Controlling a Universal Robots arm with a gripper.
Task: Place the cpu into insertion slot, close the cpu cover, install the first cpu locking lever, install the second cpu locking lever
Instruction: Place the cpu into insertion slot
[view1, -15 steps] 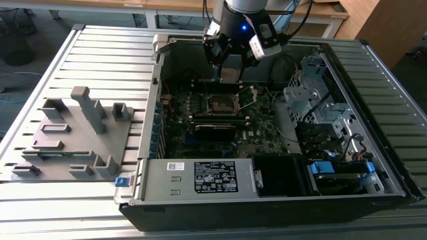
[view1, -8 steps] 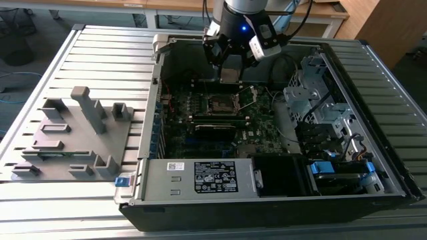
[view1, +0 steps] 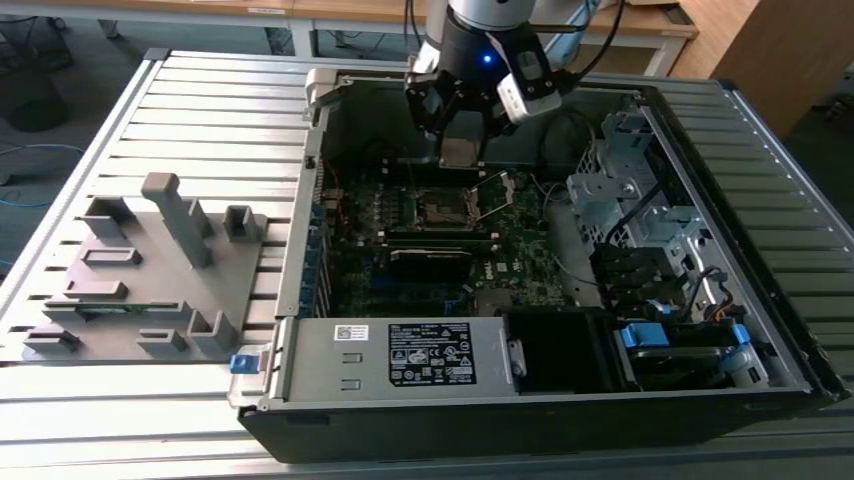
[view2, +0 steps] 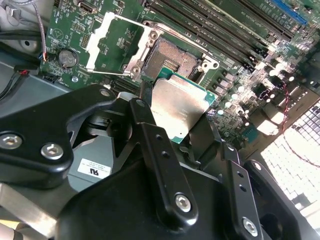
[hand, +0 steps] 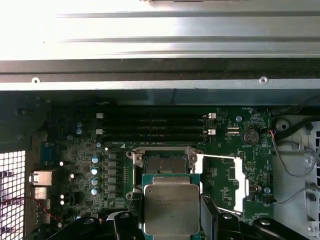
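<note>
Dull silver, green-edged square cpu (hand: 171, 207) in pincer (hand: 172, 220) grip near insertion slot (hand: 164, 162)

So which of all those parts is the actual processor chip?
Look inside the open computer case, at the green motherboard. Held above it by the black gripper is the cpu: a small flat square with a dull silver top, unlike the long black memory sticks nearby.
</note>
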